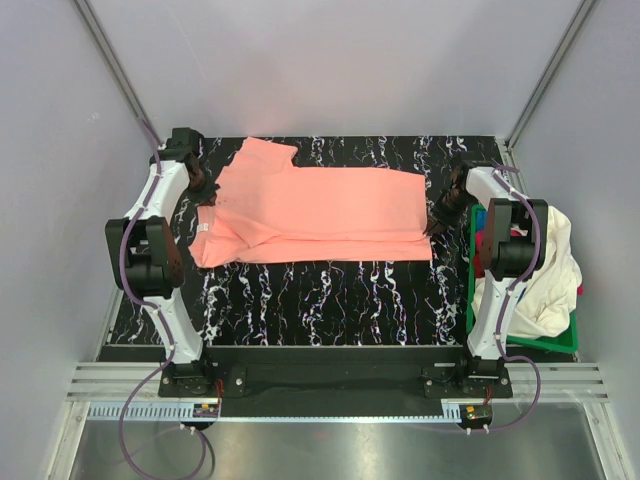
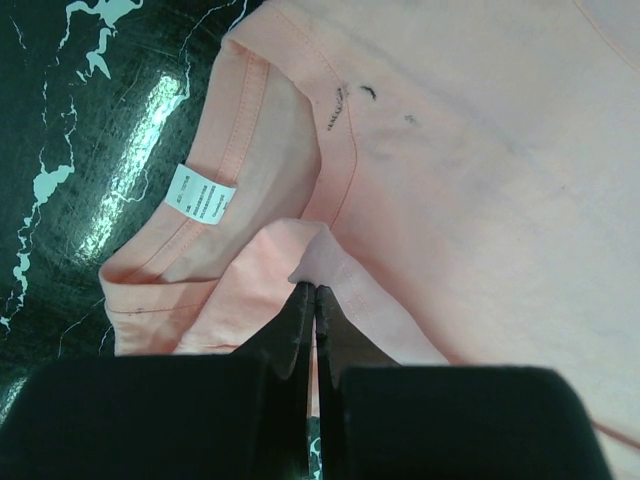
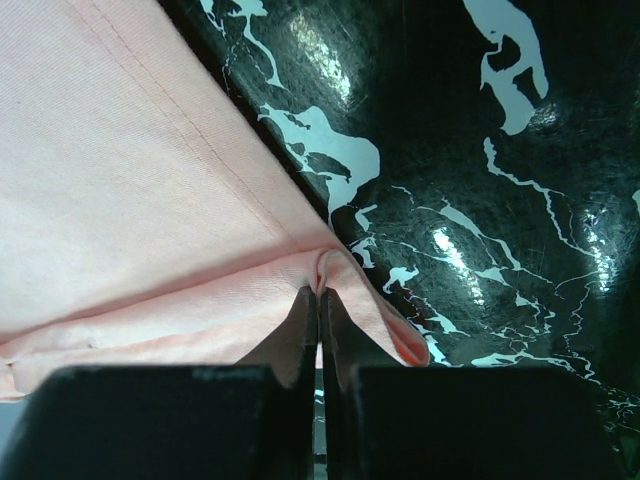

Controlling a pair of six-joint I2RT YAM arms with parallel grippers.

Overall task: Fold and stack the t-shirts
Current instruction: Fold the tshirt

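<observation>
Black marbled tabletop (image 1: 330,300) between grey walls carries the salmon-pink t-shirt (image 1: 320,210). It lies lengthwise across the far half, collar toward the left edge and hem toward the right edge. My left gripper (image 2: 313,290) is pinched together on a raised fold of cloth just beside the collar, near the white neck label (image 2: 200,198). My right gripper (image 3: 318,292) is clamped on the hem end, with the stitched edge puckered between its tips. At the right edge the green basket (image 1: 525,343) holds more shirts, a cream-white shirt (image 1: 550,270) draped over its rim. I judge the cloth light and limp, likely to sag and crease between my two holds. Taking it at the seams, shoulder and hem, and drawing it taut should give the cleanest fold.
</observation>
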